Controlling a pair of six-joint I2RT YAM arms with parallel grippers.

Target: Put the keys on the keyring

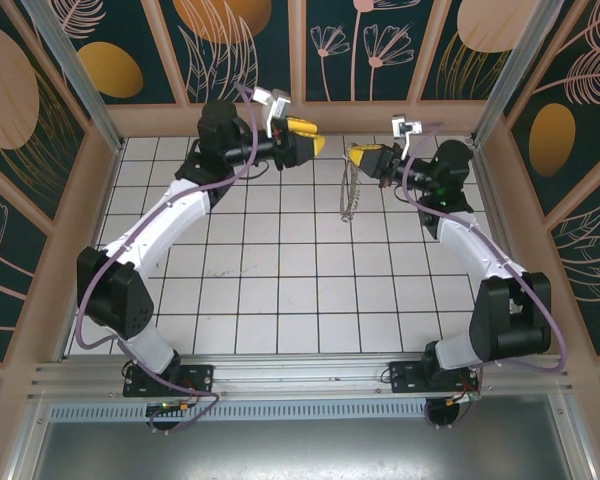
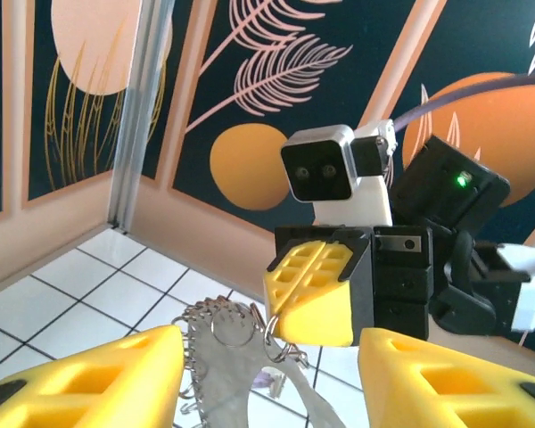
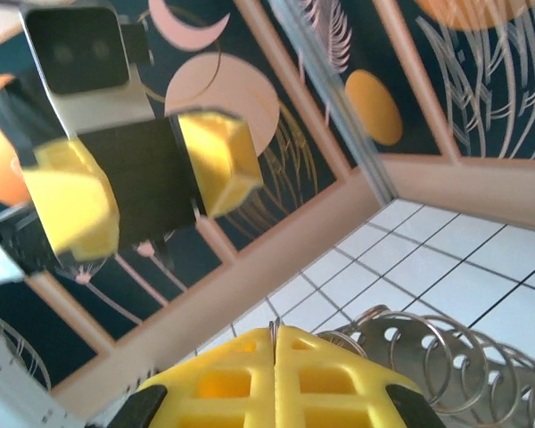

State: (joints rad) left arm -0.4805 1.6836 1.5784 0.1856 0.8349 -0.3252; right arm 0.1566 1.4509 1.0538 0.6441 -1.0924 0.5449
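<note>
Currently: right gripper [image 1: 363,157] clamped shut on keyring [image 1: 350,195], ring dangling above tiled floor [image 1: 280,280], presented for threading. Left gripper [image 1: 308,137] facing it, jaws apart, apparently empty. Key not discernible.

Left tool [image 1: 317,137] gapes, facing the clamped right tool [image 1: 354,155].

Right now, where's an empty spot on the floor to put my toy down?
The white tiles in the middle, between the left arm and right arm, down to the metal rail, are bare. It's crowded by the back wall, where the left claw and right claw face each other and the keyring dangles.
</note>
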